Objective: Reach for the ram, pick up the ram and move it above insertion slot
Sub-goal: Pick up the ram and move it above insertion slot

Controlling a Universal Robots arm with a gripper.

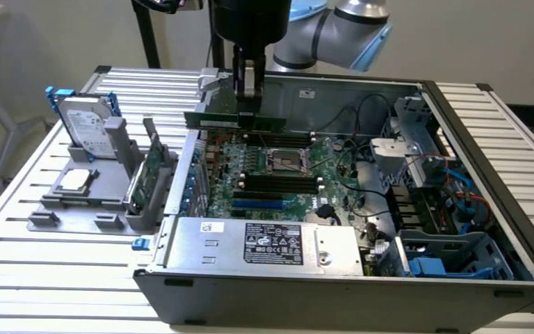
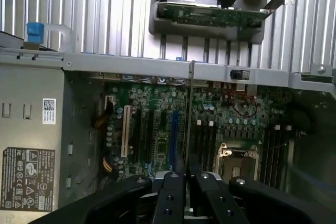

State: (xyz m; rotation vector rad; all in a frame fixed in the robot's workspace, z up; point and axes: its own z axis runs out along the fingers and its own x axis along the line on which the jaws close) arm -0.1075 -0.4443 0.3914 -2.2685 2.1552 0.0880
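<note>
Exterior view: gripper (image 1: 248, 104) pinches the ram (image 1: 234, 121), a thin green stick held level above the motherboard (image 1: 277, 174) inside the open case (image 1: 341, 278). In the wrist view the fingers (image 2: 176, 182) are pressed onto the ram's edge (image 2: 189, 114), which runs edge-on toward the slots (image 2: 202, 140). Judgement: keep the stick parallel to the dark slots beside the CPU socket (image 2: 235, 158) and centred over one before stopping. Count: one ram, one gripper, one socket; on the rack outside, one hard drive (image 1: 86, 125) and one card (image 1: 151, 170).

Ribbed matt metal table (image 1: 26, 188) — black glossy plastic gripper (image 2: 186, 174).
</note>
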